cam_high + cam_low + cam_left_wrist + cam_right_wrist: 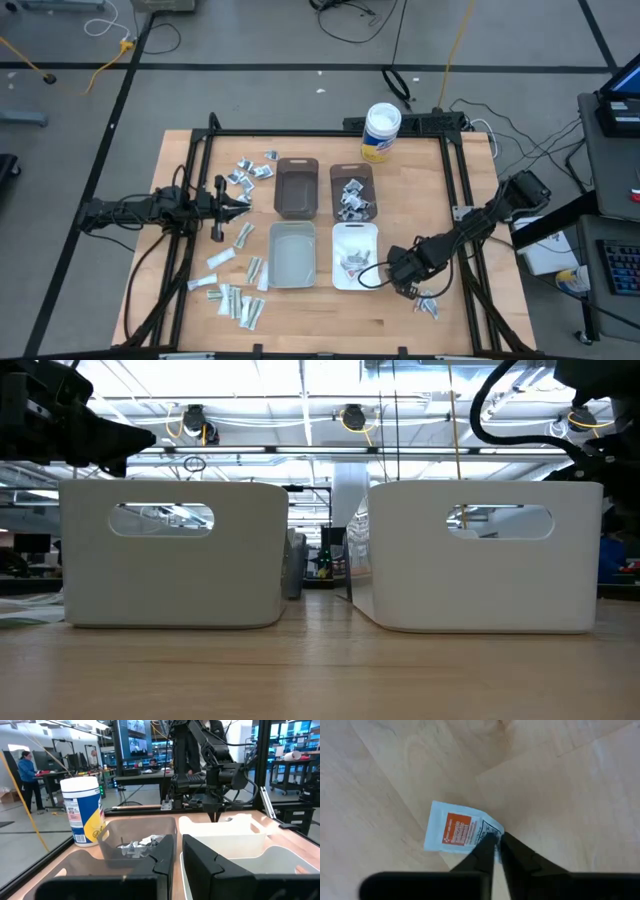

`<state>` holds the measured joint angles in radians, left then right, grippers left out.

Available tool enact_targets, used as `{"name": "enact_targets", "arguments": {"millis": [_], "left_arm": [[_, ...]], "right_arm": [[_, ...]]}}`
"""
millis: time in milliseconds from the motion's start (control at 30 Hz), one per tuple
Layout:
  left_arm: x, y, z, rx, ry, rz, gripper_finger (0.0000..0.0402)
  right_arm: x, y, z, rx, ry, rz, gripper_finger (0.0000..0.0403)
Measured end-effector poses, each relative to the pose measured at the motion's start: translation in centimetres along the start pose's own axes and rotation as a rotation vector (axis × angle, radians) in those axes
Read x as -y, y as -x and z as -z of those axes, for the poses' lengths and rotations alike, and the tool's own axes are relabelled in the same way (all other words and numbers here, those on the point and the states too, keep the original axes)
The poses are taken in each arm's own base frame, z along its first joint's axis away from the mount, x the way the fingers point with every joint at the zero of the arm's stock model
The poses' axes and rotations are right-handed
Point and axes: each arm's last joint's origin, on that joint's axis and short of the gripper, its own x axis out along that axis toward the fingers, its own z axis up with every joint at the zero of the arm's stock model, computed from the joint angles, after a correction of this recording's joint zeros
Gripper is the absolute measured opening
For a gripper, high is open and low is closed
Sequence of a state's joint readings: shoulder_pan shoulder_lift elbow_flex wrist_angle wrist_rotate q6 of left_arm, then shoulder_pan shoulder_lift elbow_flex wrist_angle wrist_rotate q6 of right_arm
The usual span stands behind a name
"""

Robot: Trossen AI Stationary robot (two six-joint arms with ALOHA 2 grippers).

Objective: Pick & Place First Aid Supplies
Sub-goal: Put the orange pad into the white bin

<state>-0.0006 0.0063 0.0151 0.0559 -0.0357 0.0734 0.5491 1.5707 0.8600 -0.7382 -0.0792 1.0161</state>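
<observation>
While our right gripper (496,845) is pinching only the corner of a packet (456,832) on the table (380,780), we are risking it slipping free on lifting; our left gripper (232,199), slightly open and empty, is waiting.

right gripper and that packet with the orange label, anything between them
Nothing: in the right wrist view the right gripper has its fingertips pinched on the edge of the packet, which lies flat on the bare wooden table.

In the low view the two white bins (170,550) hide the table behind, perhaps the packets too.
</observation>
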Motion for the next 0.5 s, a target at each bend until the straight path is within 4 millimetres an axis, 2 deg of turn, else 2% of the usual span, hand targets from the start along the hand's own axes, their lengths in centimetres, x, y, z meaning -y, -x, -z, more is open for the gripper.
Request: {"name": "enact_targets", "arguments": {"millis": [167,500], "left_arm": [[0.0,0.0,0.0,0.001,0.0,0.0,0.0047],[0.0,0.0,0.0,0.0,0.0,0.0,0.0047]], "right_arm": [[0.3,0.9,-0.1,-0.029,-0.02,0.036,0.0005],[1.1,6.5,-0.6,-0.084,0.031,0.065,0.0002]]}}
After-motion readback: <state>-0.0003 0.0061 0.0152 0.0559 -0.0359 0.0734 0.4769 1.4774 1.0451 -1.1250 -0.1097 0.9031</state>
